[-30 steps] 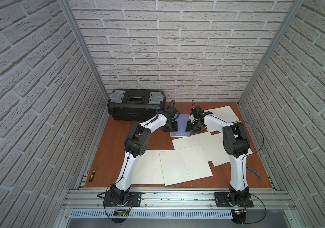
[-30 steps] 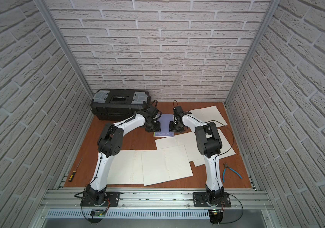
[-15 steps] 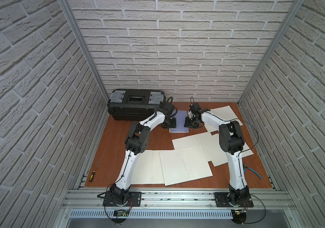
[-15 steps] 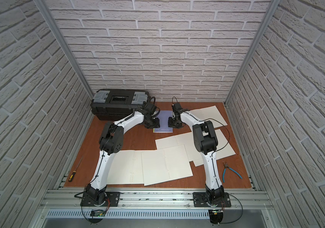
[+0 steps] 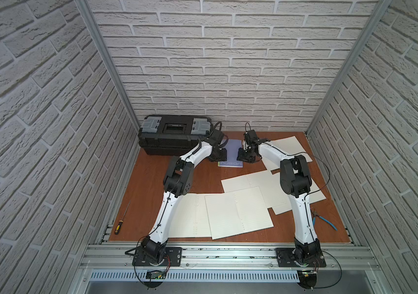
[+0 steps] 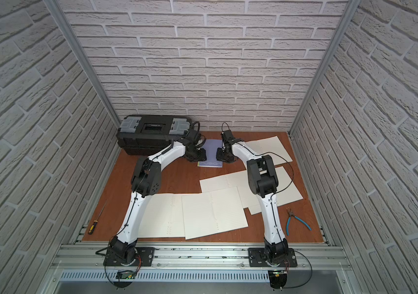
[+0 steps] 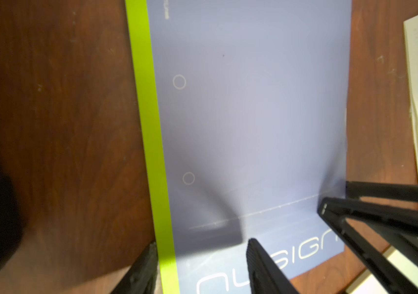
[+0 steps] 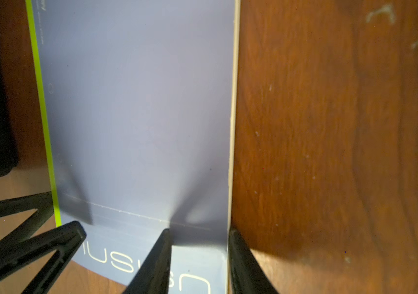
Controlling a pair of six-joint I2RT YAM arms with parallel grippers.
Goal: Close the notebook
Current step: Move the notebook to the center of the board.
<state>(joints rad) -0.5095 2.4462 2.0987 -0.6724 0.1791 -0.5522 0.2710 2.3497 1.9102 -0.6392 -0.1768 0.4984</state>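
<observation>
Thin lavender-grey notebook w/ a lime-green spine strip [image 5: 230, 152] lies flat, cover up, nr the far edge of the brown wooden counter [image 5: 152, 183], approx mid-width, near the black plastic toolbox [image 5: 175, 135]. It looks shut, so the task is prob nearly done.

Left tool [image 5: 218, 154] stands w/ jaws apart over the spine side, gripping nothing: one finger over bare counter, the other over the cover. Right tool [image 5: 246, 155] is likewise apart but narrower, astride the free edge, nothing held.

Risks:
- If the right tool closes here, its outer finger could catch the cover lip & peel it open.
- If either tool leaves sideways w/ a tip pressed down, friction could drag the notebook, maybe toward the loose cream lined sheets [image 5: 238, 211] nearer the front edge.
- A light cover may spring up once pressure goes.

Views:
- Both top views give layout only; the tools hide both long edges there.
- Left wrist view shows the green strip full width, two printed rings [image 7: 179, 82] & a faint crease [image 7: 266, 208] across the cover.
- Right wrist view shows clearly the cream page edge [image 8: 232, 127], flush under the cover. That's the best sign it's shut.
- Whether the tips truly touch the cover, can't tell.
</observation>
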